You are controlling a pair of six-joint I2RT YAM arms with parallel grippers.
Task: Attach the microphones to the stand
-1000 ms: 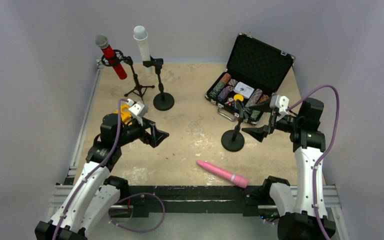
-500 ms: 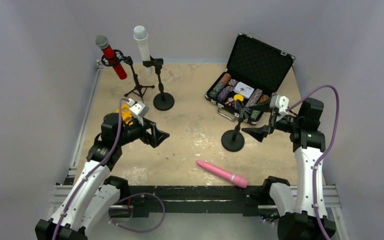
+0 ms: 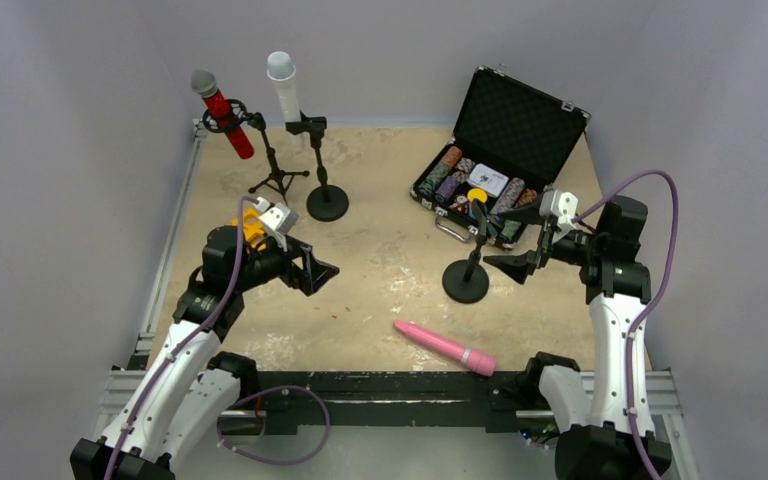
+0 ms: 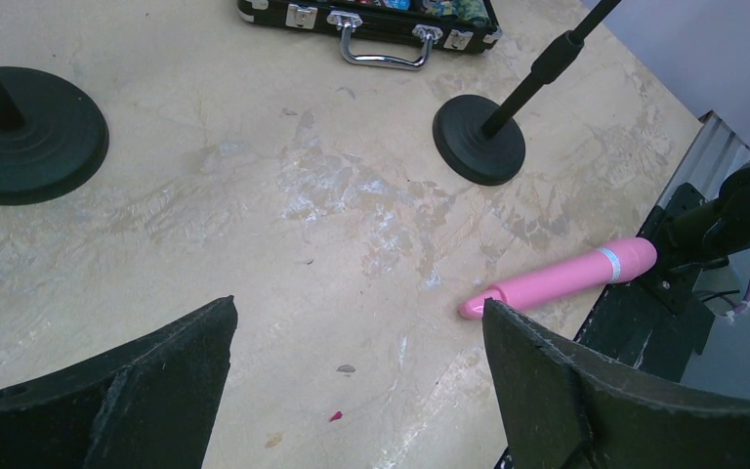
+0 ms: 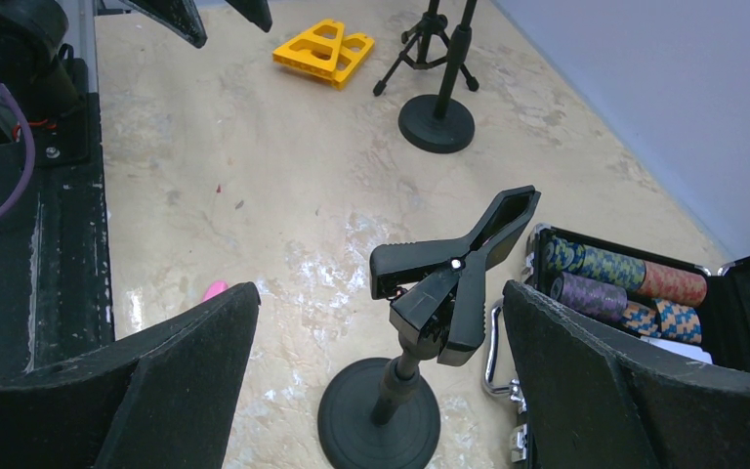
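The pink microphone (image 3: pixel 445 347) lies flat near the table's front edge; it also shows in the left wrist view (image 4: pixel 562 279). The red microphone (image 3: pixel 224 116) sits clipped in a tripod stand (image 3: pixel 277 172) at the back left. The white microphone (image 3: pixel 286 92) sits in a round-base stand (image 3: pixel 326 201) beside it. A third round-base stand (image 3: pixel 466 278) has an empty clip (image 5: pixel 459 271). My left gripper (image 3: pixel 320 271) is open and empty at the left. My right gripper (image 3: pixel 508 267) is open and empty just right of the empty stand.
An open black case (image 3: pixel 500 160) with poker chips stands at the back right. A yellow plastic piece (image 3: pixel 251 228) lies behind my left arm, also in the right wrist view (image 5: pixel 324 51). A black rail (image 3: pixel 380 385) runs along the table's front edge.
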